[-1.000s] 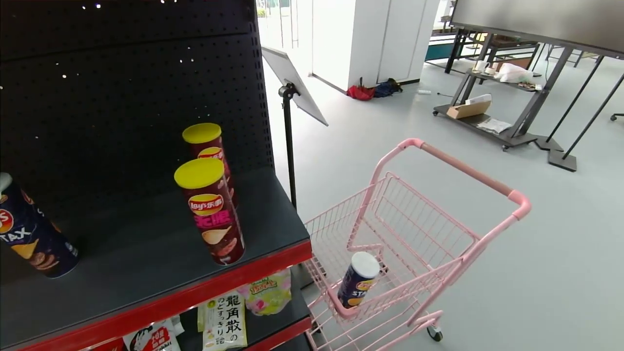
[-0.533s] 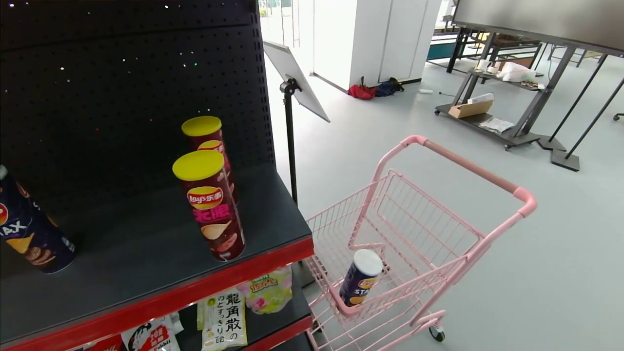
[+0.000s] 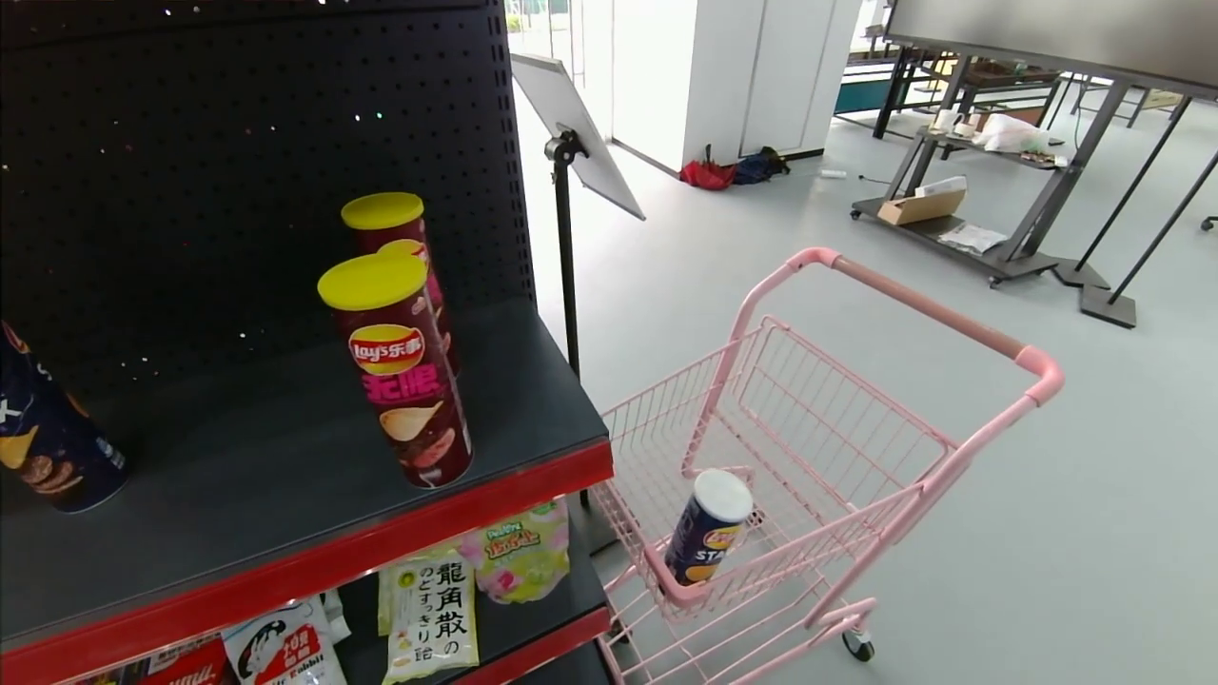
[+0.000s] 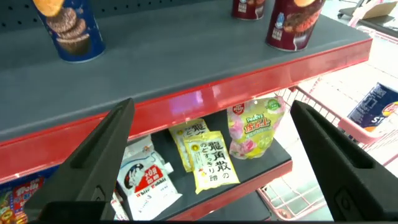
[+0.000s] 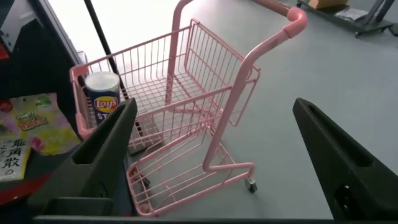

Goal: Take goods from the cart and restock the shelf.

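Pink cart (image 3: 913, 306), blue labelled chip can (image 3: 709, 528) inside, perhaps leaning

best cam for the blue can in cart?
Head view: the blue can shows nearly whole in the pink cart's corner. Right wrist view: lid and label behind wires. Left wrist view: a good part, cut off by the frame.

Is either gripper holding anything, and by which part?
Nothing is held. The left gripper is open and empty, facing the shelf; the right gripper is open and empty near the cart, where the blue can sits untouched.
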You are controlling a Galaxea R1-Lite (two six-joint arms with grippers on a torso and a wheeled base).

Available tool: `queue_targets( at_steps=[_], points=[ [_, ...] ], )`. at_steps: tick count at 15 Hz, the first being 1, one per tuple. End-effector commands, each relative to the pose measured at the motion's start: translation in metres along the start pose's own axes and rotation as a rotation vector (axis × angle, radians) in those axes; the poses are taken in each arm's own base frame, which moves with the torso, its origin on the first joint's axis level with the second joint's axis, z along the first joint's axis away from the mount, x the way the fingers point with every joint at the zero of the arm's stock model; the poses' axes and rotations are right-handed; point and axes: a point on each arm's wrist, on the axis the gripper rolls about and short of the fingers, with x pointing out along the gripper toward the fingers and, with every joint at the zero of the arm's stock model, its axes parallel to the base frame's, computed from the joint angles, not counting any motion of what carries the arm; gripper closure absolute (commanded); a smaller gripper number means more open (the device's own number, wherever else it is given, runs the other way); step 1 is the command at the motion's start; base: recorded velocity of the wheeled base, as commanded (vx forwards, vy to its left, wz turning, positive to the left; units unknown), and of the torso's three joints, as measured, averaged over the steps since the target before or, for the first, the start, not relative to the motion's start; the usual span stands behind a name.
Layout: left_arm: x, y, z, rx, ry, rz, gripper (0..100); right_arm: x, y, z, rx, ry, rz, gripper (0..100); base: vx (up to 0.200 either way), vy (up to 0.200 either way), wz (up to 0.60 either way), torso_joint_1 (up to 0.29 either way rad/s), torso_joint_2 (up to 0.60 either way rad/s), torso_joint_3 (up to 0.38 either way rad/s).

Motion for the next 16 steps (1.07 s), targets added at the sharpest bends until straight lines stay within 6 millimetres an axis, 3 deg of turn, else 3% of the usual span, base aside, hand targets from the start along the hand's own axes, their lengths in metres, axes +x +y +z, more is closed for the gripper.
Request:
queue_targets(
  at_steps=[1,11,16],
  points=[
    [0.0000,0.0000,0.0000,0.000,0.000,0.001,0,0.0001,0.0000,0.0000,0.000,0.001,0.001,0,0.000,0.000,0.00,-0.139,0.35,0.198],
    [0.0000,0.0000,0.0002,0.000,-0.001,0.001,0,0.0001,0.0000,0.0000,0.000,0.001,-0.001,0,0.000,0.000,0.00,-0.147,0.37,0.230],
    [0.0000,0.0000,0.0000,0.000,0.000,0.001,0,0.0005,0.0000,0.0000,-0.006,0.008,0.006,0,0.000,0.000,0.00,-0.032,0.09,0.049]
  ],
)
